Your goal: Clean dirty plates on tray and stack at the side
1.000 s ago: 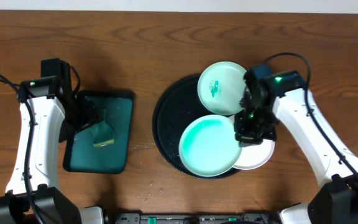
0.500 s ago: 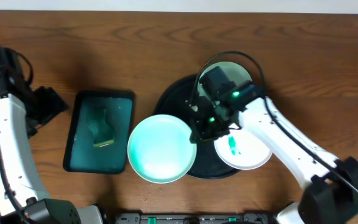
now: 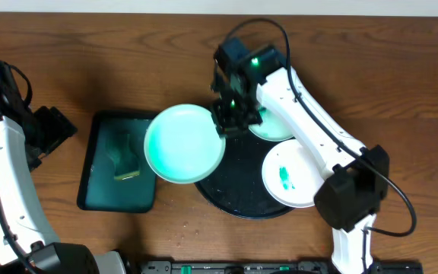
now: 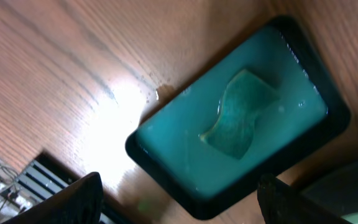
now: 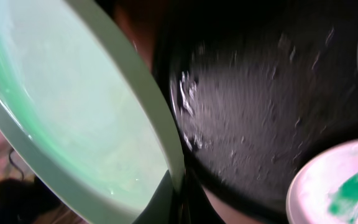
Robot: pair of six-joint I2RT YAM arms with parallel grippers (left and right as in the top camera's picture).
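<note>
As the overhead view shows, the right gripper (image 3: 226,120) is clamped on the rim of the mint plate (image 3: 182,144), which overhangs the left edge of the tray (image 3: 234,190). Left wrist view: the left gripper (image 4: 179,183) is wide open and empty. Right wrist view: the plate appears light, rigid and slick, so seat the rim deep in the grip.

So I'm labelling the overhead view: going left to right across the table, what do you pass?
Teal tray → green plate → right gripper clamped on its edge → white plate. The black tray overlaps too much to place.
</note>
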